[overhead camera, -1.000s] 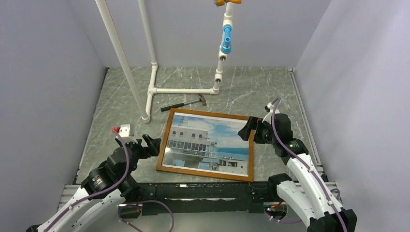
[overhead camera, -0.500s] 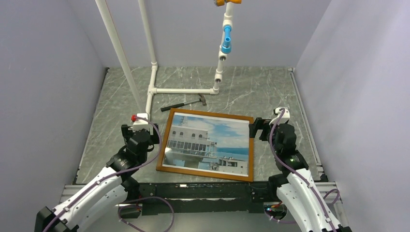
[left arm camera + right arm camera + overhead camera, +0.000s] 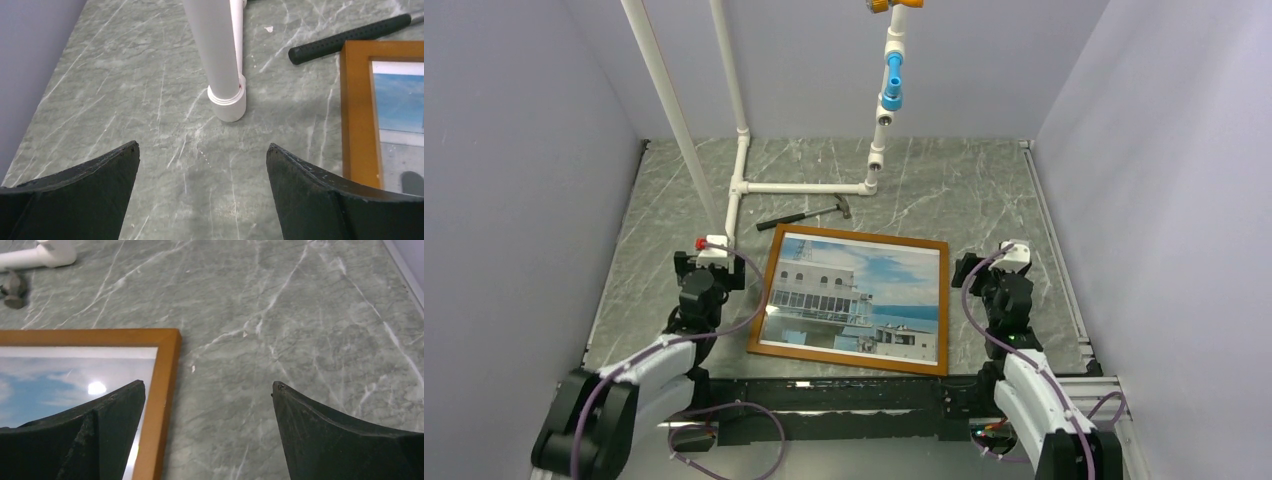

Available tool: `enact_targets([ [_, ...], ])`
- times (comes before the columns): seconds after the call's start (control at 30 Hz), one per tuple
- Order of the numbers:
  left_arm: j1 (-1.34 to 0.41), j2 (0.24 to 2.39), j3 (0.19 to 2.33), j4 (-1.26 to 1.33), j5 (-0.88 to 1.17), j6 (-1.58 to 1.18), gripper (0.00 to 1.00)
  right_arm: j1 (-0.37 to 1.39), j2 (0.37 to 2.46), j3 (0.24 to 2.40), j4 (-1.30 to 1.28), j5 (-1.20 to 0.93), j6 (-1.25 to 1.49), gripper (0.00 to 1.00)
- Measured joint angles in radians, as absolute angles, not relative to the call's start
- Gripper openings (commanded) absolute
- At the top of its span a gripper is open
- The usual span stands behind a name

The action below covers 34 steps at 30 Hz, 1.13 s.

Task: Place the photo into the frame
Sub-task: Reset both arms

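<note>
Photo (image 3: pixel 861 290) lies face up inside the frame (image 3: pixel 763 296), flat on the marble table (image 3: pixel 984 190), between my two grippers. My left gripper (image 3: pixel 202 150) is spread wide above bare tabletop, just outside the frame's left rail, and holds nothing. My right gripper (image 3: pixel 209 387) is equally wide and empty, beside the frame's far right corner. A hammer (image 3: pixel 809 214) lies just beyond the frame's far rail.
</note>
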State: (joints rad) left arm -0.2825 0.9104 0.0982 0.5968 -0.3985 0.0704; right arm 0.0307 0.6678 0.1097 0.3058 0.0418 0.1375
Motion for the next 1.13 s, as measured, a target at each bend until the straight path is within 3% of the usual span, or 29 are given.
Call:
enact_targets([
  [0.3, -0.175, 1.197, 0.17, 0.874, -0.266, 0.164, 0.99, -0.046, 0.872, 0.011, 0.729, 0.021, 0.117, 0.99],
  [0.47, -0.047, 1.335, 0.167, 1.036, -0.178, 0.143, 0.99, -0.059, 1.134, 0.039, 0.935, -0.012, 0.076, 0.99],
  [0.63, -0.015, 1.346, 0.17, 1.023, -0.126, 0.126, 0.99, -0.065, 1.419, 0.094, 1.135, -0.039, 0.049, 1.0],
  [1.13, -0.015, 1.352, 0.18, 1.011, -0.125, 0.088, 0.99, -0.066, 1.473, 0.24, 1.076, -0.049, 0.032, 1.0],
])
